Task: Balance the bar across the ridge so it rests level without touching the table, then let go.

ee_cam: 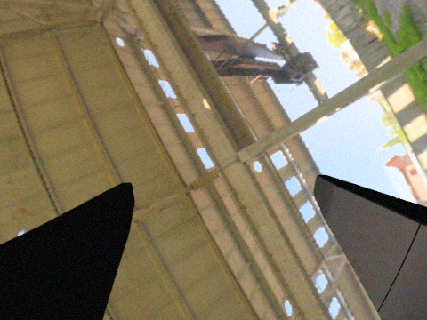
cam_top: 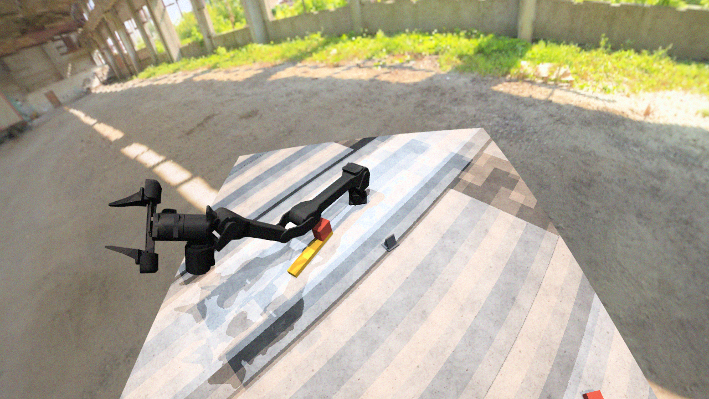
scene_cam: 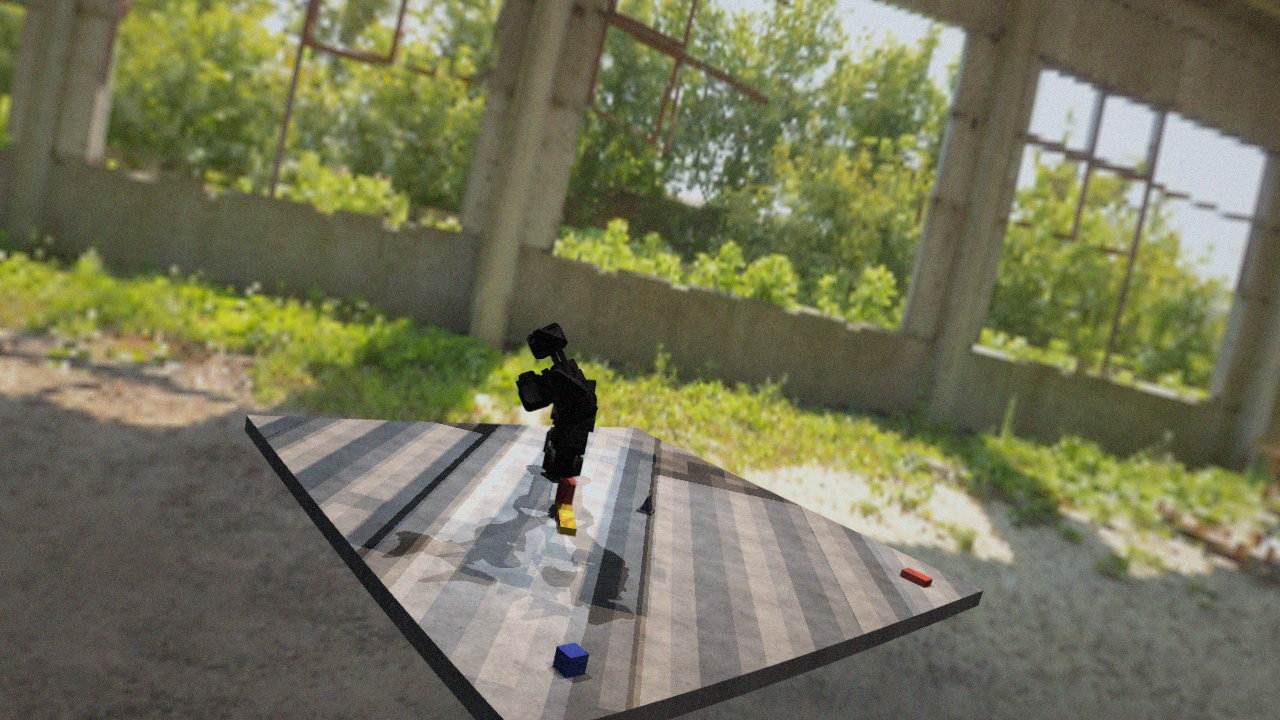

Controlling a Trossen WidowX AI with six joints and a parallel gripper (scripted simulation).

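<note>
Two black fingers (cam_top: 123,198) of the tool (cam_top: 107,225) (scene_cam: 539,365) (ee_cam: 223,181) stand wide apart, with nothing held between them. In the top view they point toward the left, out past the edge of the tabletop (cam_top: 446,297) (scene_cam: 716,582); the wrist view looks between them at a ribbed roof (ee_cam: 80,133) with small bright openings, and patches of sky toward the right. Behind the tool, the black arm (cam_top: 262,230) (scene_cam: 572,411) is raised over the tabletop, its links bent. Below the arm, the yellow bar (cam_top: 307,257) (scene_cam: 566,521) is down on the tabletop, well apart from the tool. A red block (cam_top: 322,229) (scene_cam: 565,490) sits at the far end of the bar as the exterior view shows it; whether the two are joined, I cannot tell. Off to one side stands the small dark ridge (cam_top: 390,243) (scene_cam: 646,505), its sides sloping up to a narrow top, with the bar lying apart from it and so not yet balanced. Farther out, a flat red piece (cam_top: 593,394) (scene_cam: 915,576) lies near a corner of the tabletop, and the exterior view also shows a blue cube (scene_cam: 571,660) toward the near corner. Pale and gray stripes run across the tabletop, and beyond it are bare ground, grass and a low concrete wall (cam_top: 436,24) (scene_cam: 716,331).
</note>
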